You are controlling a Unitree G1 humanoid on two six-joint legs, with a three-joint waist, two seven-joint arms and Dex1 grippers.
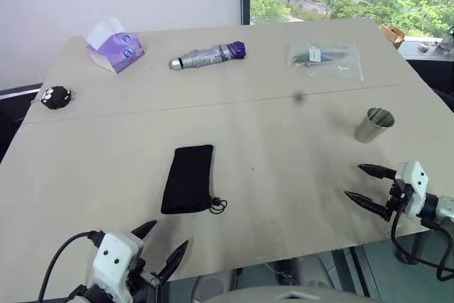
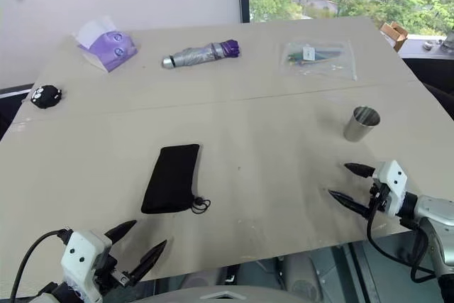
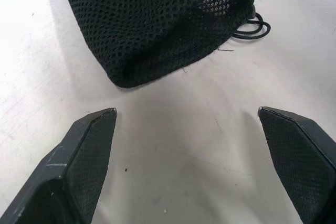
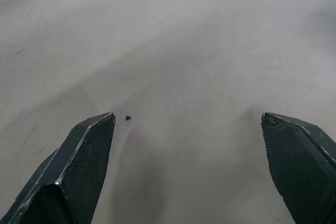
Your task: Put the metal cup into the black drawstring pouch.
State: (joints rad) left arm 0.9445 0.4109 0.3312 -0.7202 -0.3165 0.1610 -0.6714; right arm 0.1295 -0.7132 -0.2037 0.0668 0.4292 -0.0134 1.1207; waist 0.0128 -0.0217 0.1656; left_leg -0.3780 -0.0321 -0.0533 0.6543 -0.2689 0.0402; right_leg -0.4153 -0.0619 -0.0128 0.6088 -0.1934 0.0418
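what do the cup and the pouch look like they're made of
Cup: looks like polished metal, probably steel; shiny silver wall with bright reflections.
Pouch: soft black mesh fabric, matte; the left wrist view shows an open weave of small holes, with a thin cord at one end.

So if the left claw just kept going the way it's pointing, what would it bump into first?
Most likely the black drawstring pouch. The open left gripper points at the pouch's near end, with bare table between them. Depth is hard to judge, so it might skim the tabletop first.
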